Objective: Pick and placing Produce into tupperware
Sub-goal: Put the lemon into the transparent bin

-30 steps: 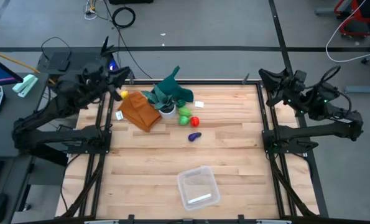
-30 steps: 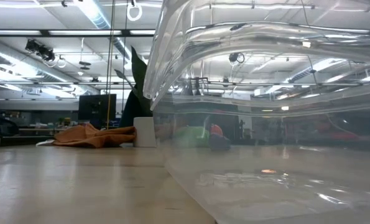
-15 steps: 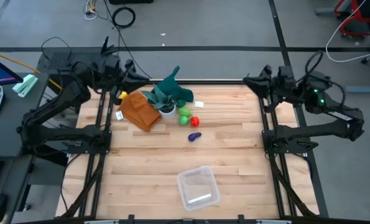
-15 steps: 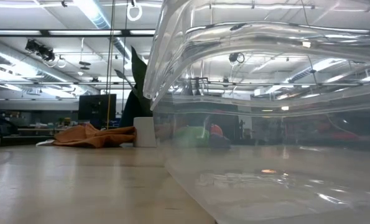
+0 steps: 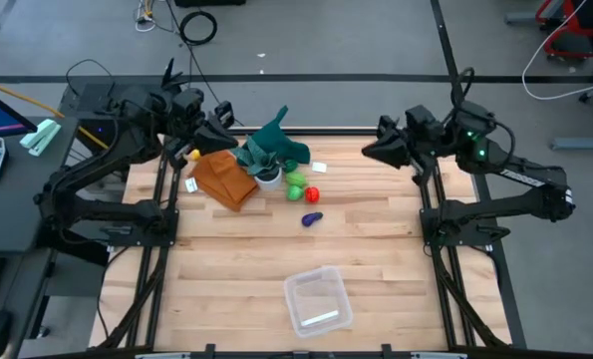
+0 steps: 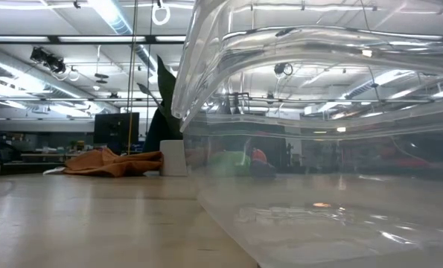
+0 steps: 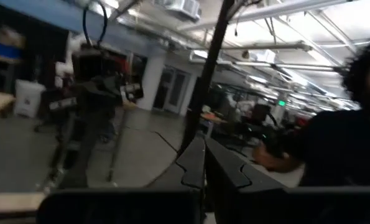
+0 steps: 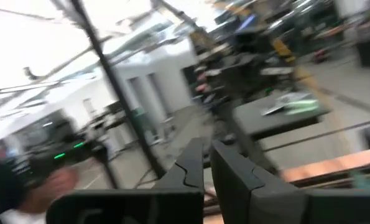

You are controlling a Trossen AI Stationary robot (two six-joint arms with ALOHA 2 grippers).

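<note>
Both arms sat up at the back corners — left gripper point(image 5: 222, 113) and right gripper point(image 5: 368, 152) pinched closed, holding nothing. The toy fruits and veggies point(image 5: 304, 193) were clustered beside the plant pot point(image 5: 267, 178); the clear container point(image 5: 318, 300) sat well apart, near the front edge.

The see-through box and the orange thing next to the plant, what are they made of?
The see-through box looks like thin clear plastic: you can see the wooden table through it, and its rim shines. The orange thing looks like soft cloth: it lies crumpled in folds with a dull, matte surface.
</note>
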